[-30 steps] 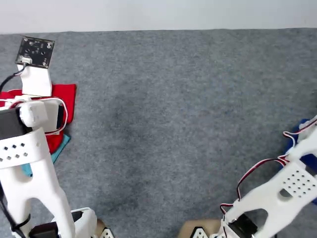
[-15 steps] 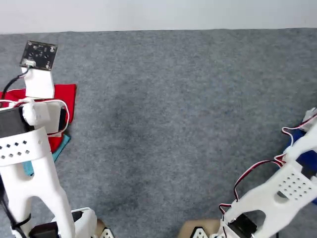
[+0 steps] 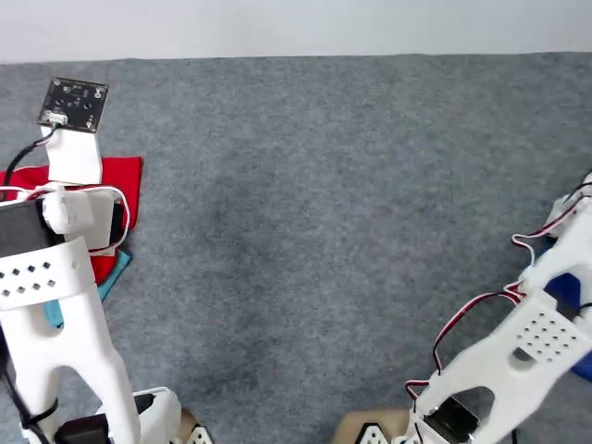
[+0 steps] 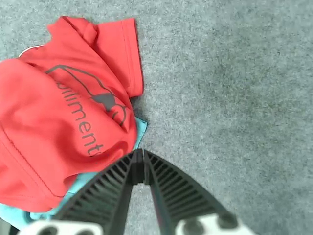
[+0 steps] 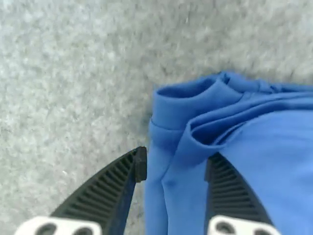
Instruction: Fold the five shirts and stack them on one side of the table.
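The left claw (image 4: 143, 165) is closed, its two black fingers pressed tip to tip with nothing between them. It hangs over the grey table cover (image 3: 351, 203), just beside the edge of a crumpled red shirt (image 4: 63, 117). A teal shirt (image 4: 139, 132) lies under the red one, showing as a strip along its edge. In the high view this pile sits at the left edge of the frame, partly under the left arm, which rises from the lower left corner.

The right claw (image 5: 175, 166) is parted, one finger on each side of a folded edge of the blue shirt (image 5: 254, 161). In the high view the blue cloth lies at the right edge of the frame, mostly covered by the right arm.
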Robot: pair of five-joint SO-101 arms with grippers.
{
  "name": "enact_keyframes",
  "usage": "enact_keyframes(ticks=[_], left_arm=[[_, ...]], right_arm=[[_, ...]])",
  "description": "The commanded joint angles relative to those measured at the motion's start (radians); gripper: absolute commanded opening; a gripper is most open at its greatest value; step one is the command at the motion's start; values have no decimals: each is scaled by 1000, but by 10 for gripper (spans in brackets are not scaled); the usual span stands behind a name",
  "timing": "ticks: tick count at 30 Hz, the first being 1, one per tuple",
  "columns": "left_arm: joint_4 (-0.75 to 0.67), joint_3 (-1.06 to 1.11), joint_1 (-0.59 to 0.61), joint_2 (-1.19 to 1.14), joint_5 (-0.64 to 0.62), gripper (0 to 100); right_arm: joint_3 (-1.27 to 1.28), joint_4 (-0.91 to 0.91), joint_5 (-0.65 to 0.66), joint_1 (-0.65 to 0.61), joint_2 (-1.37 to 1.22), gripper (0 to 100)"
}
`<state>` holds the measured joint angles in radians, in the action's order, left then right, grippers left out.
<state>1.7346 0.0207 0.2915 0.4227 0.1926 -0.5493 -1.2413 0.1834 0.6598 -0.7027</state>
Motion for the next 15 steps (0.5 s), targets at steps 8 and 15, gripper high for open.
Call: enact_keyframes(ticks=[8,15], left_arm=[[20,-4,-3,29,6,7],[20,-4,-3,29,6,7]], right_arm=[[-60,21,-11,47,24,158],[-60,33,-11,59,15,155]])
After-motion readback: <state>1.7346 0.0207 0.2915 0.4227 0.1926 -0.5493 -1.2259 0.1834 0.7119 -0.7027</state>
